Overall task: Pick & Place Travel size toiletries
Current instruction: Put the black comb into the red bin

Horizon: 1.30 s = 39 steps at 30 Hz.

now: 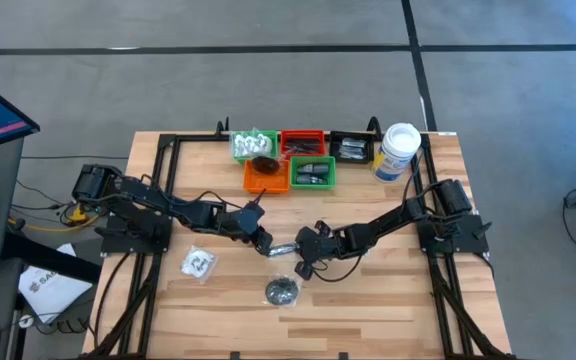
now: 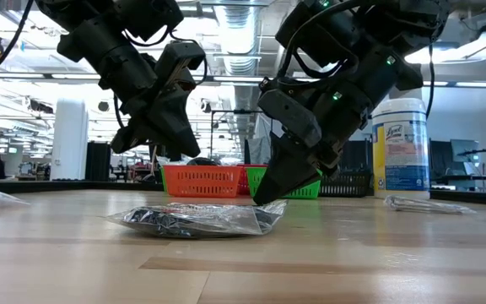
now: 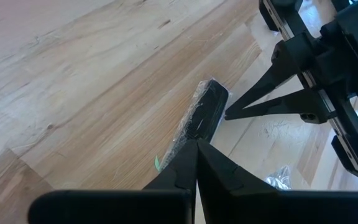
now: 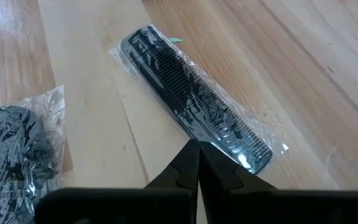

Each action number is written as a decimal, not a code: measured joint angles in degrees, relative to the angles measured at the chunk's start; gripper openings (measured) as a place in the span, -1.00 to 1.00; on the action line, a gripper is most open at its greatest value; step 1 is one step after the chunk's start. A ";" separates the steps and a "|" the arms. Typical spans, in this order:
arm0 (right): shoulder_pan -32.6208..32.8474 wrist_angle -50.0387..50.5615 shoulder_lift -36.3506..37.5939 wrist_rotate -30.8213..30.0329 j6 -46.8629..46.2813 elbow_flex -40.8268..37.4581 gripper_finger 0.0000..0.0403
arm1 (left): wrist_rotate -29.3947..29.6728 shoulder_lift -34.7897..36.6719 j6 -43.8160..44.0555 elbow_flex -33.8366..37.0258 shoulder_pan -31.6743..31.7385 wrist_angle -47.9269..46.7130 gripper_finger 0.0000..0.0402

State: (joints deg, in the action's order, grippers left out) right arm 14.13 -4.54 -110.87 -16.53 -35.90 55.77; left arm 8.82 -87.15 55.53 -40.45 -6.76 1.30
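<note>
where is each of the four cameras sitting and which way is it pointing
High: overhead, looking straight down; both arms and the trays show.
Low: table height, level across into the room; both grippers hang above a bagged dark item.
Left wrist: past the shut left gripper at the wrapped black comb and right gripper.
Right wrist: past the shut right gripper at the comb.
Both wrist views share the comb.

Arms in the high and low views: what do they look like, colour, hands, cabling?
Both arms are matte black and jointed, with black cables looped along them. The left hand and right hand each end in two slim, pointed black fingers. Small green lights glow on the right arm's wrist housing.
</note>
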 joint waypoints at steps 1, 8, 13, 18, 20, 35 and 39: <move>0.00 0.00 0.00 0.00 -0.06 -0.02 -1.00 | 0.00 0.00 0.00 0.00 0.00 0.03 -1.00; 0.00 -0.82 -0.02 -0.48 0.32 0.00 -1.00 | 0.13 0.00 0.22 0.00 0.00 0.07 -1.00; -0.53 -0.32 -0.02 -0.38 0.31 0.00 -1.00 | 0.13 0.00 0.22 0.00 0.00 0.09 -1.00; -0.83 -0.18 -0.02 -0.07 0.33 0.00 -1.00 | 0.13 0.00 0.24 0.00 0.00 0.09 -1.00; -1.00 0.22 -0.02 0.04 0.33 0.00 -1.00 | 0.13 0.00 0.24 0.00 0.00 0.09 -1.00; -1.70 -1.11 -2.75 3.38 -1.81 0.20 -1.00 | -2.88 0.00 0.32 0.00 0.48 0.50 -0.98; -1.98 -1.29 -2.11 3.67 -1.70 0.15 -1.00 | -6.95 0.00 2.00 0.57 1.05 3.30 -0.90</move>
State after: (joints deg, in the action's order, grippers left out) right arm 12.15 -5.82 -112.98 -12.86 -37.60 55.92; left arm 1.87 -87.15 57.53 -39.88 -5.71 4.60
